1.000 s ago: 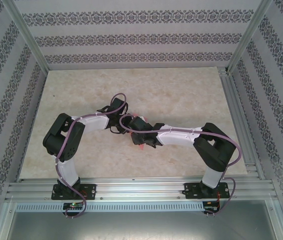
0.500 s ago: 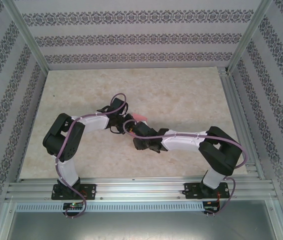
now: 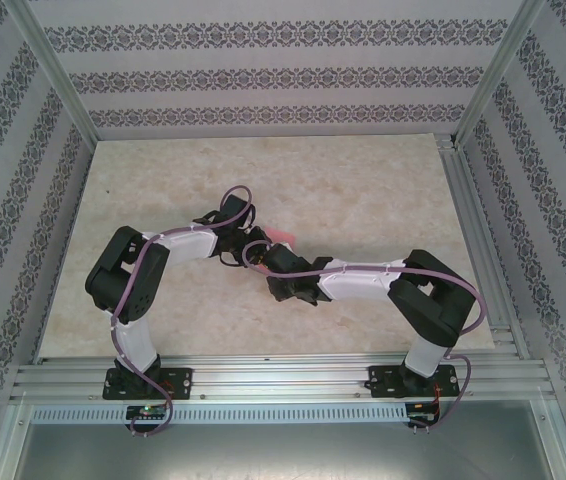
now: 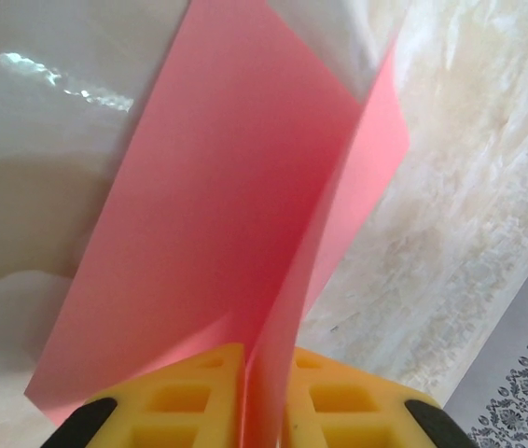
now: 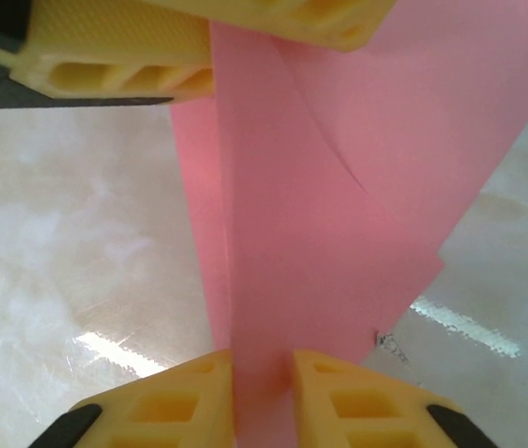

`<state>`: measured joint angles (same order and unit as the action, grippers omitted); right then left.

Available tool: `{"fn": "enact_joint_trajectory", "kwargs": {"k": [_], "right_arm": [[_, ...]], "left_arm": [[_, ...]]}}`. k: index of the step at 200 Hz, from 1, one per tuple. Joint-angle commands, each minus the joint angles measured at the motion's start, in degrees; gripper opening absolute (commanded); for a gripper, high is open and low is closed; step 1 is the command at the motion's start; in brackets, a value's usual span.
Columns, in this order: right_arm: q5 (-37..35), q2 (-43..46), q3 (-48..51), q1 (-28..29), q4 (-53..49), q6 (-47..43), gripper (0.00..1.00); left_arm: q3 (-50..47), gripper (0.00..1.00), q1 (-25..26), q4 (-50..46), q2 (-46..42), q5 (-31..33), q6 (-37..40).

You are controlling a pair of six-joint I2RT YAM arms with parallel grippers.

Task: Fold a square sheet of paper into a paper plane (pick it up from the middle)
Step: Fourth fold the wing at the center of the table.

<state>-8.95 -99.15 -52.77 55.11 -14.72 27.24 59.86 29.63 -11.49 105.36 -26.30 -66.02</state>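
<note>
The square sheet of paper (image 4: pixel 236 187) is pink-red, creased lengthwise and held up off the table between both arms. My left gripper (image 4: pixel 266 353) is shut on one end of it, with the fold pinched between its yellow fingers. My right gripper (image 5: pixel 262 357) grips the opposite end, and the paper (image 5: pixel 339 187) fills the gap between its fingers. The left gripper's fingers (image 5: pixel 115 56) show at the top of the right wrist view, clamped on the sheet. From above, a small pink corner of the paper (image 3: pixel 281 235) sticks out where the two grippers meet. No paper plane shape is visible.
The marbled beige tabletop (image 3: pixel 363 190) lies under the paper. Aluminium frame posts (image 3: pixel 483 80) and patterned walls (image 3: pixel 263 75) enclose the table on three sides. A metal rail (image 3: pixel 283 380) carries both arm bases at the near edge.
The right gripper's jaws have narrowed onto the paper, and its arm has shifted slightly. The pink patch seen below the right wrist a second ago is gone. The left arm has held still.
</note>
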Motion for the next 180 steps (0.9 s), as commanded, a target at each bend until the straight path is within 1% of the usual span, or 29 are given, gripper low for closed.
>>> {"fn": "enact_joint_trajectory", "kwargs": {"k": [1, 19, 29, 39, 51, 66, 97, 126, 158, 180], "right_arm": [[-0.81, 0.46, -1.37, -0.06, 0.51, -0.33, 0.18], [-0.8, 0.62, -1.64, -0.12, -0.05, -0.36, 0.15], [-0.47, 0.97, -1.63, -0.17, -0.08, -0.62, 0.12], [0.05, 1.38, -1.5, -0.28, -0.03, -0.7, 0.11], [1.91, 1.76, -1.21, -0.81, 0.69, -1.04, 0.08], [3.77, 2.74, 0.11, -1.63, 2.3, -1.02, 0.07], [14.79, 4.54, 4.87, -5.7, 10.48, 0.37, 0.04], [25.59, 3.62, 9.22, -10.15, 19.68, 3.64, 0.04], [32.37, 0.15, 11.2, -12.88, 25.63, 6.03, 0.04], [35.93, -1.87, 12.53, -14.8, 30.54, 8.88, 0.05]], "left_arm": [[1.59, 0.18, -0.58, 0.23, -0.11, -0.11, 1.04], [1.78, 0.18, -0.59, 0.15, 0.03, -0.19, 1.1], [1.89, 0.18, -0.59, -0.1, 0.05, -0.14, 1.1], [1.85, 0.18, -0.54, -0.14, 0.09, -0.07, 1.17], [2.0, 0.18, -0.65, -0.21, 0.09, -0.13, 1.14], [2.14, 0.19, -0.67, -0.25, -0.08, -0.09, 1.19], [2.03, 0.25, -1.33, 0.48, -1.74, -0.16, 1.84], [0.12, 0.37, -2.37, 2.23, -5.0, 0.54, 1.78], [-0.93, 0.42, -2.56, 1.42, -7.54, 1.07, 2.48], [-2.53, 0.43, -2.56, 2.75, -8.89, 1.39, 2.39]]}}
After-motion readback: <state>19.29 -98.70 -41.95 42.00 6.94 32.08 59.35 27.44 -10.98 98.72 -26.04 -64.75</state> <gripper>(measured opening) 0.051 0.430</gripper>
